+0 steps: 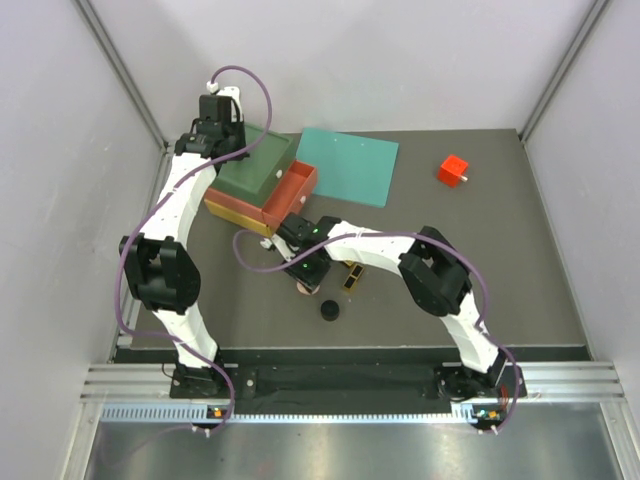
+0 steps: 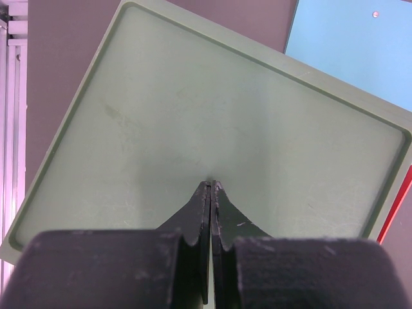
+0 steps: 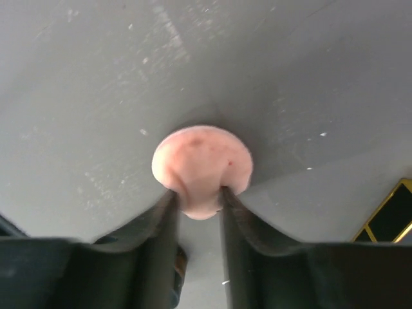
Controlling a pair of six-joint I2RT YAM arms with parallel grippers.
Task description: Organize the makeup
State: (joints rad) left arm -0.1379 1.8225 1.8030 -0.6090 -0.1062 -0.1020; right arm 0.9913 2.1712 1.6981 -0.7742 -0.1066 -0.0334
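The pink disc (image 3: 201, 161) is largely hidden beneath the right gripper (image 3: 198, 192) from above. At the wrist it is seen pinched at its near edge by partly closed jaws, on the surface (image 1: 420, 300). Only a corner of one black-and-gold case (image 3: 393, 222) is caught. One black jar (image 1: 329, 311) is counted nearby. The left gripper (image 2: 211, 185) is seen fully closed, empty, over a green tray (image 2: 193, 116).

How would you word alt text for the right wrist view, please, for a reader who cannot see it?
The right gripper has its dark jaws pressed against both sides of a pink disc, with the grey table behind it. A corner of a black-and-gold case shows at the right edge.
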